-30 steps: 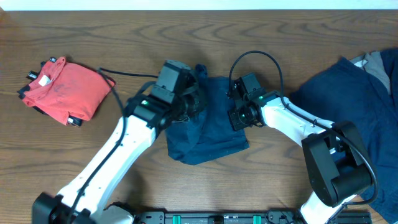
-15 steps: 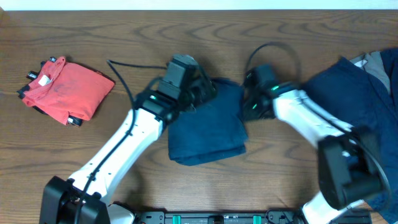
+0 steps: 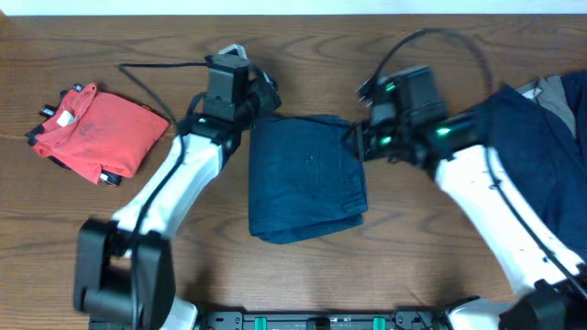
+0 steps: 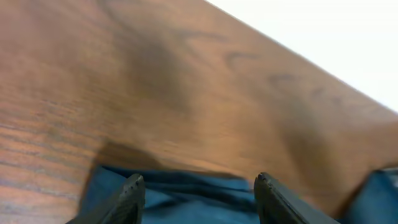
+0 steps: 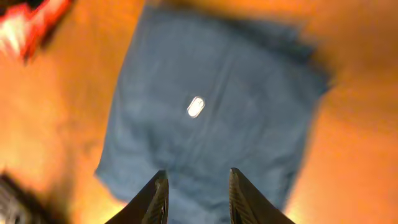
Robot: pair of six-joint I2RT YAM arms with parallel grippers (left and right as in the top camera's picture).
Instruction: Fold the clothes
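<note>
**Folded navy shorts (image 3: pixel 307 174) lie flat on the wooden surface (image 3: pixel 413 247), between two hands that hold nothing.**

At far left sits a bundled red garment (image 3: pixel 96 128) with a white label (image 3: pixel 62 117), its writing too small to read. The left hand (image 3: pixel 266 95) reaches in from the left arm to just off the shorts' top-left corner. In the wrist view its fingers (image 4: pixel 134 194) stand apart with nothing between them, and the cloth's edge shows just below. The shorts carry one small pale oval spot (image 5: pixel 195 106) and no legible mark. The right hand (image 3: pixel 359 142) hangs at their upper right edge, pointing down at them, its fingers (image 5: pixel 158 196) parted and clear of the cloth. At far right lies a rumpled navy pile (image 3: pixel 541 156), partly under the right arm.
</note>
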